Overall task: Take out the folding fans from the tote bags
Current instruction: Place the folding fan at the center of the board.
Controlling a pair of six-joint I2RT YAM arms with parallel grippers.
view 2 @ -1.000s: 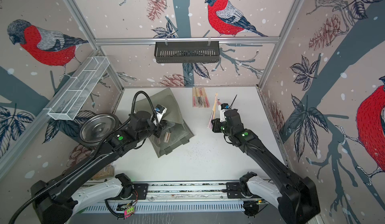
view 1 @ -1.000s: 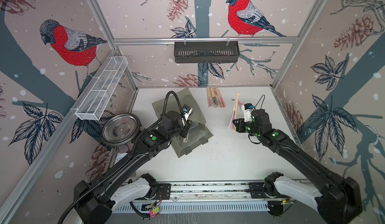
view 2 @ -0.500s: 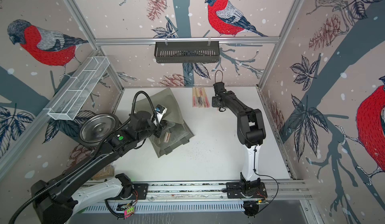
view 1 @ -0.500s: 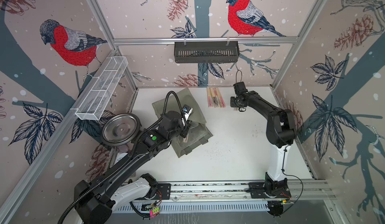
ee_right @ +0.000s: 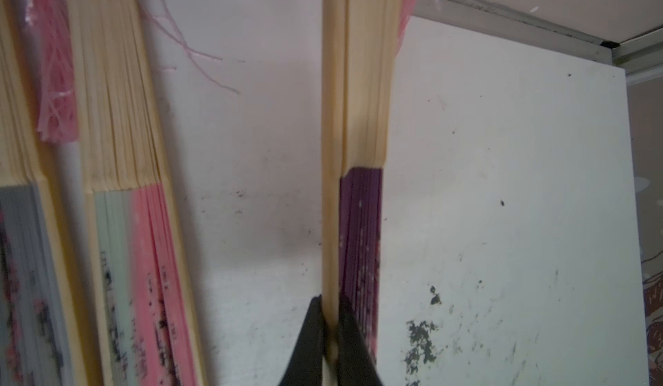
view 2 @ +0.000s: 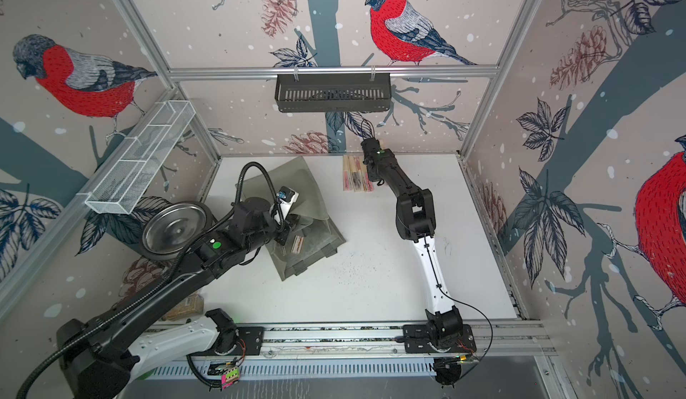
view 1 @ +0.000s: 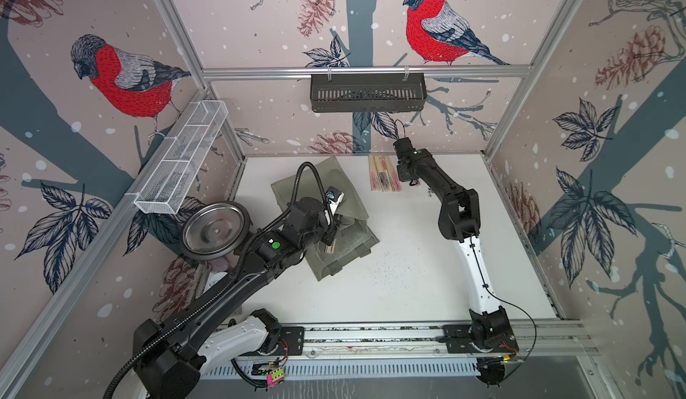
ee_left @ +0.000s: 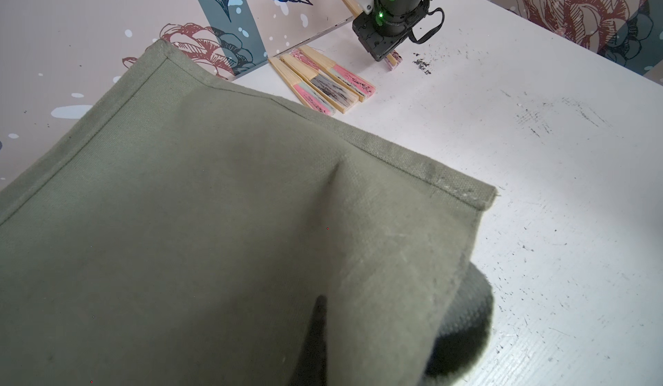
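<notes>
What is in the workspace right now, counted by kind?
Tote bag: 1
Folding fans: 5 (3 lying on the table, 1 fan in the right gripper, 1 fan showing in the bag; more may be hidden)
Black slotted basket: 1
White wire tray: 1
Metal dish: 1
Total: 9

**Robot test cell in a laboratory.** We read the setting from its build. Aluminium posts and a crossbar frame walls papered with a bullfinch print. These enclose a scuffed white counter. The left arm and right arm are bolted to a rail at its near edge. A black slotted basket and a white wire-mesh tray hang on the walls. The room beyond is, as far as we can tell, hidden.
</notes>
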